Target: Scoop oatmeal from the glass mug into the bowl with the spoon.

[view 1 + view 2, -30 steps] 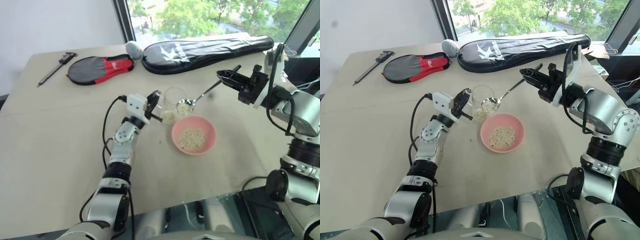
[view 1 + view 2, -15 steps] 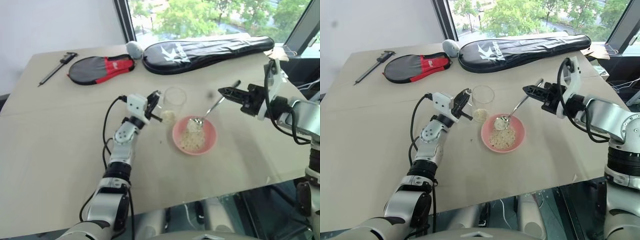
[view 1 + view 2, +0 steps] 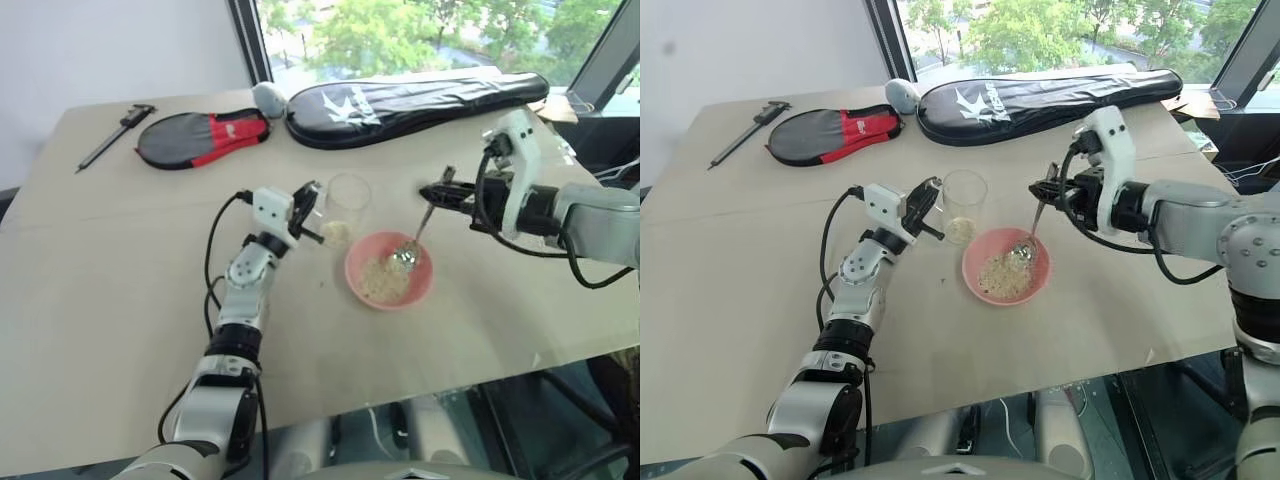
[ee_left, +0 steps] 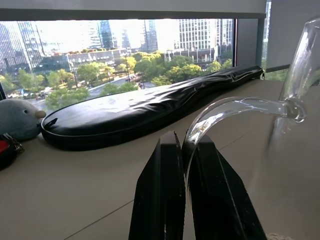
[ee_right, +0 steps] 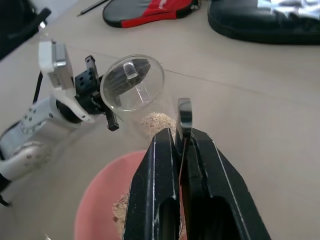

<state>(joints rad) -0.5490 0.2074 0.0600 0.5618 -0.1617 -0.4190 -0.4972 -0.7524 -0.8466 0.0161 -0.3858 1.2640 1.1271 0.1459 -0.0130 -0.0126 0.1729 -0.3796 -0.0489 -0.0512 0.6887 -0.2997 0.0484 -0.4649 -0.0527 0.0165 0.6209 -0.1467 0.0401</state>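
Oatmeal (image 3: 1002, 275) sits heaped in the pink bowl (image 3: 977, 285), and a smaller layer of flakes lies at the bottom of the mug (image 3: 963, 205). Both stand near the middle of the table (image 3: 740, 300), the mug just behind the bowl toward the far edge, close but apart.

The left gripper (image 3: 308, 208) is clamped tight on the mug's clear handle; the left wrist view shows the glass loop pinched between the two black fingers (image 4: 162, 200). The mug stands upright on the table.

Over on the right, the right gripper (image 3: 1045, 190) hangs above the bowl's far right rim, its fingers squeezed shut on the spoon (image 3: 1028, 238) by the top of the handle. The handle drops steeply down and the spoon's silver bowl is inside the pink bowl, at the oats on the right side of the heap. In the right wrist view the handle end pokes up between the closed fingers (image 5: 160, 190), with the mug and the pink rim beyond them.

Along the far edge lie a long black racket bag (image 3: 1040, 95), a smaller black and red racket cover (image 3: 835, 132) and a grey plush toy (image 3: 902, 94) between them. A dark caliper (image 3: 745, 132) lies toward the far left corner.
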